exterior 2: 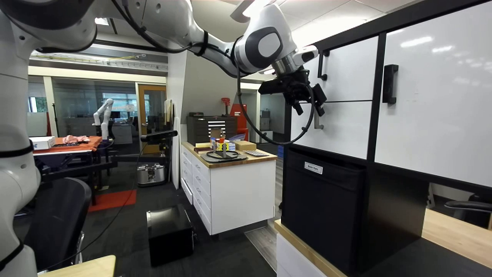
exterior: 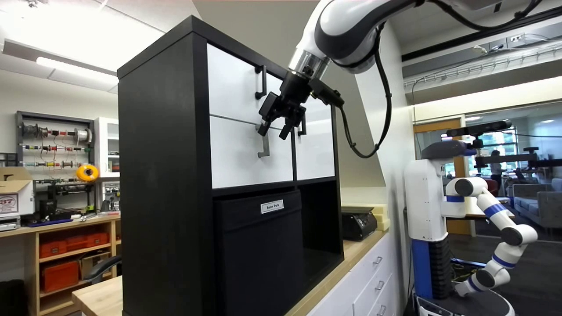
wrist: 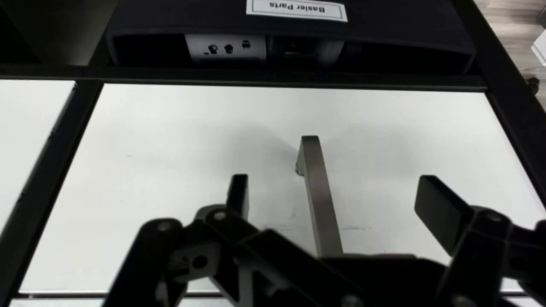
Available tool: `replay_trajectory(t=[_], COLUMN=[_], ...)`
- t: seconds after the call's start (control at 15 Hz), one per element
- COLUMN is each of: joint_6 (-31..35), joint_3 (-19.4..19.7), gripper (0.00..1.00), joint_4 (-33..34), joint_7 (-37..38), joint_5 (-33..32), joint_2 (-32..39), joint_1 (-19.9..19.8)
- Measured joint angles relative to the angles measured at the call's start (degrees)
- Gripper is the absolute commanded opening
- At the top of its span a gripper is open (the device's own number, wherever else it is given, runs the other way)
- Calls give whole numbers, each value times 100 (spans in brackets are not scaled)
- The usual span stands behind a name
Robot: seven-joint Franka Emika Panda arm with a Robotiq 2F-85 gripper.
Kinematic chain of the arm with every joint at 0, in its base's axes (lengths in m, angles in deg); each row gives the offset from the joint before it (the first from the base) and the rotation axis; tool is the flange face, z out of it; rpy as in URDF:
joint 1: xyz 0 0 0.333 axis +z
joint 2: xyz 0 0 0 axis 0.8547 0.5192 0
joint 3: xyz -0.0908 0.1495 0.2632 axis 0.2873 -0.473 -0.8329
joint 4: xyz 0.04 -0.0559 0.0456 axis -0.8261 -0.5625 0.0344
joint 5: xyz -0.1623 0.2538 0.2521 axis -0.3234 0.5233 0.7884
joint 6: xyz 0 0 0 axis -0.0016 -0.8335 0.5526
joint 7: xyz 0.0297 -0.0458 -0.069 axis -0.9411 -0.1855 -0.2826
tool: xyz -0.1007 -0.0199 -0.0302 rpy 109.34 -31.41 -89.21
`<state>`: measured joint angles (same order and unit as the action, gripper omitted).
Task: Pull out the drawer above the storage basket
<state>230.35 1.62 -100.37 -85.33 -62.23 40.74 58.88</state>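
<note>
White and flat-fronted, the drawer (exterior: 237, 153) sits flush in a black cabinet (exterior: 158, 175), directly above a large black rectangular storage basket (exterior: 259, 254). Near the basket's top edge a small white label (wrist: 297, 9) with a thin dark border reads "Basler Parts", upside down in the wrist view. Far off in an exterior view, a brown-and-white cardboard carton (exterior: 24, 197) shows "37" in red, cut off at the view's edge.

The cabinet stands on a white-drawered counter with a pale wooden top (exterior: 360, 250); the basket is close to the counter's front edge, just beside its corner. Next to the basket is an open black compartment (exterior 2: 398, 211). A black shelf borders the drawer's lower edge, and a thin seam parts its upper edge from a white front with a black vertical handle (exterior: 232, 79).

The black two-finger gripper (exterior: 274, 131) is in front of the drawer, its fingers (wrist: 439, 213) spread wide, with nothing in their hold. In the wrist view the small vertical grey metal handle (wrist: 319, 196) shows between them, with room on both sides, more toward the right of that view. Whether the fingertips reach as deep as the handle, I cannot tell. Below the wrist hangs a loop of black cable (exterior: 389, 109).
</note>
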Motion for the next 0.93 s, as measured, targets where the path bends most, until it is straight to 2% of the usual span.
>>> replay_trajectory(t=[0.07,0.13,0.2,0.67,0.87,0.93], joint_6=[37,61,80,505,636,666], joint_3=[-1,-1,-1,12,22,24], gripper=[100,75,74,26,7,3], joint_4=[36,77,117,182,182,182], joint_7=[-12,-26,-44,-337,-440,-457], joint_5=[-2,-7,-13,-91,-90,-91], joint_2=[31,66,105,275,281,281], joint_1=[16,32,49,74,61,58])
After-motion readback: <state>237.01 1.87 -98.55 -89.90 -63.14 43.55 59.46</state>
